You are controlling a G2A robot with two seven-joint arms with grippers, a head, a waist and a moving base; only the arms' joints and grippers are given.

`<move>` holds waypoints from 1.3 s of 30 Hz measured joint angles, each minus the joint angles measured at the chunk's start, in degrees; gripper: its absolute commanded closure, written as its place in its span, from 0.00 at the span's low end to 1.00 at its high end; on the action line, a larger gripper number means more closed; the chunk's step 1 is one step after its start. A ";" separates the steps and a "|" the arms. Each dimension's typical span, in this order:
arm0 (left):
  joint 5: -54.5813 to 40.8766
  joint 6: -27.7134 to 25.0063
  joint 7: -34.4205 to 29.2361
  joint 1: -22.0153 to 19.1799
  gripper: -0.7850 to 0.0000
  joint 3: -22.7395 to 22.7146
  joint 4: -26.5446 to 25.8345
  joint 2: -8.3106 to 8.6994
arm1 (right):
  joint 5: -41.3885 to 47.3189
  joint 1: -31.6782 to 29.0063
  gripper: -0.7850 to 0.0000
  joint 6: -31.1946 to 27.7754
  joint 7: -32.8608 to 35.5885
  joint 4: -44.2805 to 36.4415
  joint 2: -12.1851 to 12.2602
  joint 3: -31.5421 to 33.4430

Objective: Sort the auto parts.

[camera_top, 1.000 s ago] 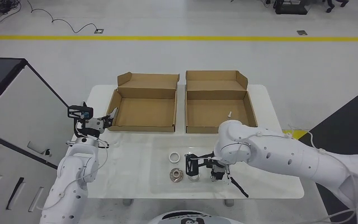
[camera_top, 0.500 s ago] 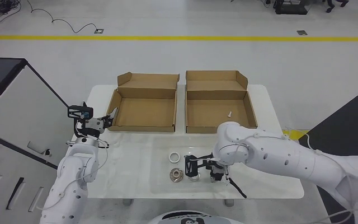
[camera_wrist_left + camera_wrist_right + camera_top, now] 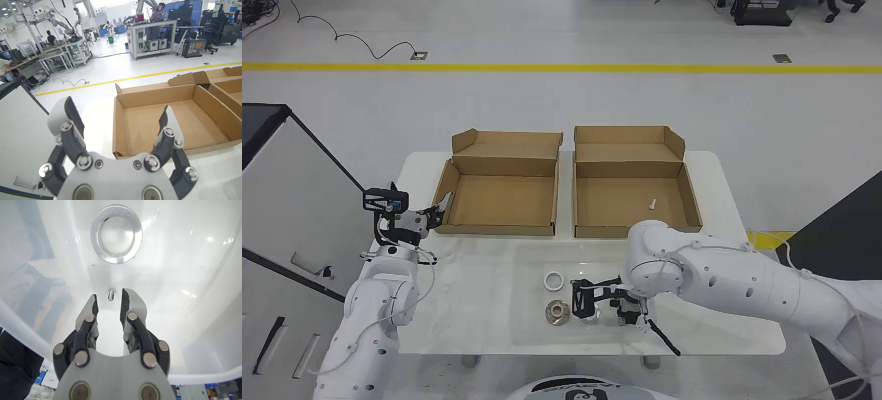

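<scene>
Right gripper (image 3: 109,294) is partly open and holds nothing, low over the bench (image 3: 492,300) near the middle of its front edge. Its fingertips flank a small bolt (image 3: 111,294) lying on the surface. A metal ring (image 3: 115,257) lies just beyond. Left gripper (image 3: 118,106) is wide open and empty at the left edge, beside a cardboard box (image 3: 157,98).

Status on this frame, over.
Right tool open, straddling small bolt. Left tool open beside cardboard box. Metal ring ahead, not blocking.
</scene>
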 measured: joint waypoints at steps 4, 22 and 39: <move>0.00 0.00 0.00 0.00 0.00 0.00 0.00 0.00 | 0.04 -0.13 0.66 0.03 0.03 0.07 -0.10 0.00; 0.00 0.00 0.00 0.00 0.00 0.00 0.00 0.00 | -0.15 -1.02 1.00 0.49 0.48 0.75 -0.55 0.00; 0.00 0.00 0.00 0.00 0.00 0.00 0.00 0.00 | 3.39 2.76 1.00 -0.32 -0.34 0.22 0.68 0.00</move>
